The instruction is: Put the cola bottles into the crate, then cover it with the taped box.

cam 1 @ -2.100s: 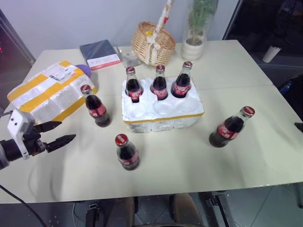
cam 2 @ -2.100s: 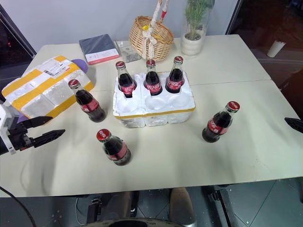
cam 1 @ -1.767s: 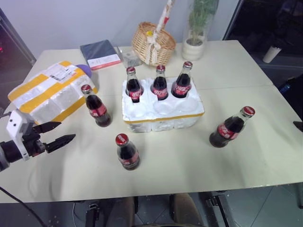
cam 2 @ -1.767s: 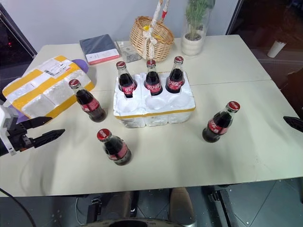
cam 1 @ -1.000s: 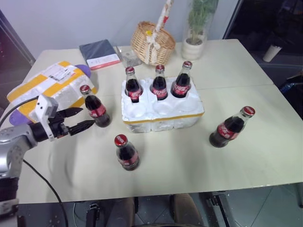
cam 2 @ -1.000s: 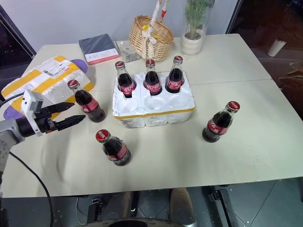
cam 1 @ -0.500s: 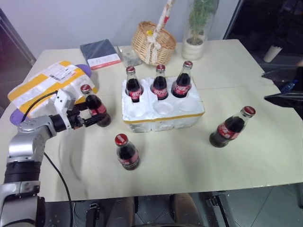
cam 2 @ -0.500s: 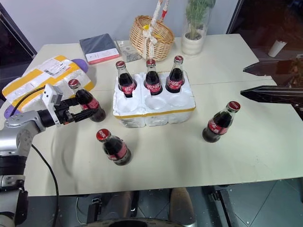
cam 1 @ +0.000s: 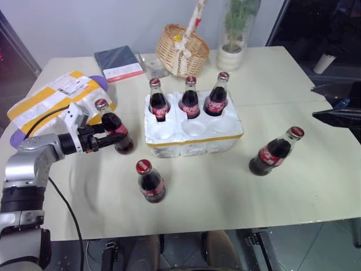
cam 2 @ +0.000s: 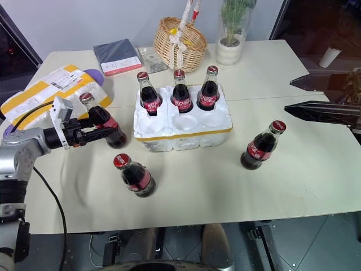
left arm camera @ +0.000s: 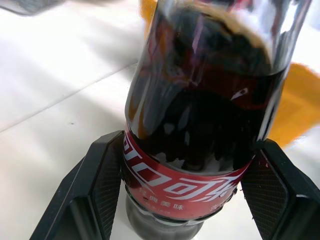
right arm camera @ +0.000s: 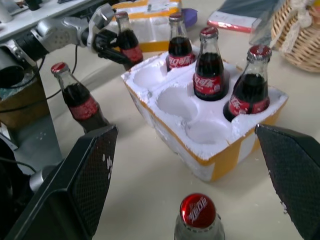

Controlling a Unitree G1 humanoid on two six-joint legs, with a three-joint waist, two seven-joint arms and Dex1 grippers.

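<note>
The left gripper (cam 1: 110, 141) has its jaws set one on each side of an upright cola bottle (cam 1: 115, 129) — in the left wrist view both fingers (left arm camera: 107, 175) lie against the glass at the red label, low on the body, so the jaws pinch that bottle. It stands near the worktop's (cam 1: 225, 192) left edge, just beside the taped box (cam 1: 53, 104) and a short way left of the crate (cam 1: 194, 138). The bottle's long axis is vertical and the jaws come at it from the side, roughly level, so a straight lift followed by a carry to the right looks like what the next move calls for.

The crate sits mid-worktop with three bottles in its far row — the three near wells are empty, and the near-left well (cam 1: 162, 133) is the closest to the held bottle.

Two more bottles are loose: one near the front edge (cam 1: 149, 182), closer to the left arm, and one toward the right edge (cam 1: 275, 151), upright, closer to the right gripper (cam 2: 318, 96). That gripper hangs above the right side of the worktop with its jaws spread wide and nothing between them.
</note>
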